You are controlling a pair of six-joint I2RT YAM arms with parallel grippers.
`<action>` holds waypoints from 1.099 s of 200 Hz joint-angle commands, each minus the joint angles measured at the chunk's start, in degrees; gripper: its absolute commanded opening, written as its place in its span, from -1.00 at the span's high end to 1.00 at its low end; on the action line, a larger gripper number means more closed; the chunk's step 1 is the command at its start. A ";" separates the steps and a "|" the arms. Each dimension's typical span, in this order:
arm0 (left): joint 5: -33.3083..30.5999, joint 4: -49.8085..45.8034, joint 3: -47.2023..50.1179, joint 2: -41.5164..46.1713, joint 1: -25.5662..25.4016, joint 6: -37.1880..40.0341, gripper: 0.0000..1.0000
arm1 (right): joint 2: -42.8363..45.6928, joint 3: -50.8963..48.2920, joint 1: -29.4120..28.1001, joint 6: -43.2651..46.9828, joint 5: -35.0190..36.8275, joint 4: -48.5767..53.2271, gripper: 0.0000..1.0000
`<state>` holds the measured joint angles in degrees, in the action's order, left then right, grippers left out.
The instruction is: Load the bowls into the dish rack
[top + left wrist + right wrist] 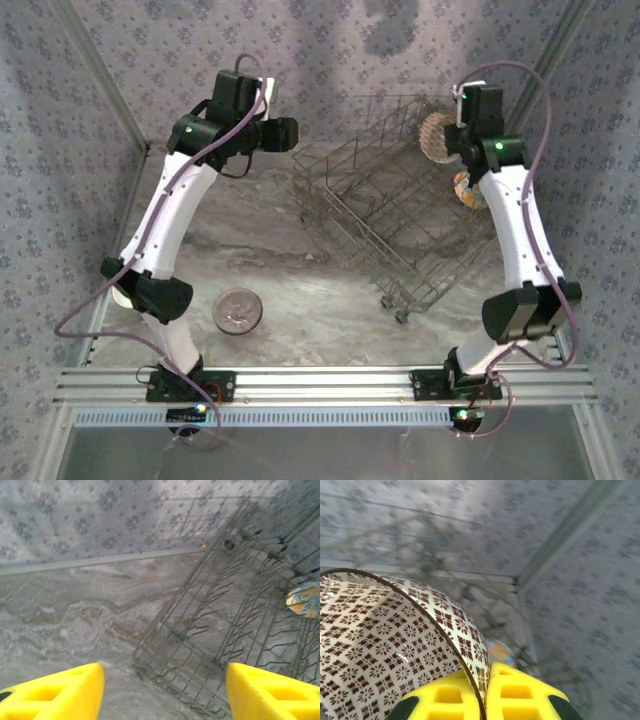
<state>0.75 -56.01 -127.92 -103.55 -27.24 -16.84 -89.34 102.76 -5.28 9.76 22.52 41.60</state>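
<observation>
The right gripper [481, 675] is clamped on the rim of a brown-patterned bowl [385, 645] — one yellow finger [450, 697] inside the rim and the other outside it. The bowl is white, covered in small brown flower shapes, and tilted on its side. From above, it hangs at the far right corner of the dish rack [385, 215], near the top of the wire side; I can't tell whether it touches the wires.

The rack sits skewed on the marbled table [260, 250], its long sides running diagonally, with bare tines across most of its floor. A blue-and-yellow bowl [466, 190] is at the rack's right side, partly hidden behind the right arm. From the left wrist it shows through the grid wires, and I can't say whether it stands inside the rack or just outside it.

The left gripper [165, 670] is wide apart and holds nothing — its yellow fingers frame the near corner of the rack and a stretch of table. From above it hovers by the rack's far left corner.

A grey-speckled bowl [237, 310] stands upright on the table near the left arm's base, well apart from the rack
</observation>
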 commanded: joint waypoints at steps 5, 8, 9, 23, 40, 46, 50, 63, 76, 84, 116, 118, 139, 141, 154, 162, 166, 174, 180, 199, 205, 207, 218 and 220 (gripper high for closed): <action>3.89 3.69 4.14 2.12 1.04 -1.42 -0.31 | 5.79 -7.22 3.70 6.43 6.57 -9.50 1.00; 4.10 3.78 4.43 2.10 1.13 -1.45 -0.31 | 6.16 -7.88 3.99 6.88 6.70 -10.05 1.00; 4.18 3.83 4.52 2.11 1.18 -1.44 -0.31 | 6.26 -8.26 4.15 7.08 6.77 -10.27 1.00; 5.30 4.28 5.37 1.57 1.62 -1.61 -0.31 | 7.52 -12.85 5.14 11.02 8.08 -14.40 1.00; 6.39 4.55 5.79 0.82 1.84 -1.65 -0.31 | 8.00 -18.55 5.53 16.37 9.80 -20.53 1.00; 6.66 4.59 5.91 0.62 1.95 -1.62 -0.31 | 8.04 -20.17 5.71 17.55 10.55 -22.29 1.00; 6.76 4.66 5.99 0.54 1.93 -1.55 -0.31 | 8.08 -20.72 5.87 17.95 10.82 -23.19 1.00; 7.07 4.84 6.51 0.37 2.10 -1.45 -0.31 | 8.89 -22.82 6.39 18.01 10.68 -25.73 1.00; 7.32 5.19 7.42 0.44 2.35 -1.46 -0.31 | 10.05 -25.43 6.85 19.06 10.18 -29.73 1.00; 7.55 5.53 8.01 0.54 2.59 -1.55 -0.31 | 10.38 -27.17 7.11 20.53 10.36 -32.41 1.00; 8.37 6.91 10.69 1.23 3.32 -1.88 -0.31 | 10.06 -32.03 7.47 24.97 8.57 -37.99 1.00; 8.38 6.95 10.81 1.24 3.38 -1.90 -0.31 | 10.06 -32.37 7.43 25.20 8.58 -38.48 1.00; 8.75 7.31 11.52 1.33 3.59 -1.98 -0.31 | 9.37 -35.41 7.54 27.66 9.82 -43.11 1.00; 8.81 7.40 11.59 1.33 3.60 -1.97 -0.31 | 9.32 -35.94 7.51 27.99 9.93 -43.54 1.00; 8.79 7.49 11.80 1.34 3.69 -1.97 -0.31 | 9.11 -37.52 7.48 29.46 10.26 -46.07 1.00; 8.79 7.59 11.93 1.33 3.78 -1.97 -0.31 | 9.11 -38.16 7.39 29.90 10.22 -47.04 1.00; 8.79 7.66 11.98 1.35 3.79 -1.97 -0.31 | 9.14 -38.54 7.30 30.05 10.22 -47.44 1.00; 8.81 7.88 12.14 1.33 3.88 -1.97 -0.31 | 9.08 -39.29 7.09 30.66 10.38 -48.73 1.00; 8.83 7.92 12.15 1.29 3.87 -1.97 -0.31 | 8.95 -39.91 6.88 31.09 10.81 -50.12 1.00; 9.05 8.32 12.33 1.16 3.91 -1.97 -0.31 | 8.38 -41.47 6.50 32.34 11.27 -52.96 1.00; 9.09 8.33 12.25 1.11 3.87 -1.97 -0.31 | 8.00 -41.74 6.43 32.78 11.39 -53.56 1.00; 9.09 8.36 12.25 1.08 3.87 -1.97 -0.31 | 7.93 -41.75 6.42 32.82 11.44 -53.69 1.00; 9.18 8.42 12.25 1.07 3.87 -1.97 -0.31 | 7.29 -42.02 6.23 33.54 12.21 -55.11 1.00; 9.18 8.47 12.25 1.07 3.87 -1.97 -0.31 | 7.17 -42.14 6.24 33.61 12.26 -55.26 1.00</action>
<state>8.58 -49.19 -115.96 -103.28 -23.73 -18.52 -81.76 60.69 1.48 40.91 31.92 -4.47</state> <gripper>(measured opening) 0.656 0.079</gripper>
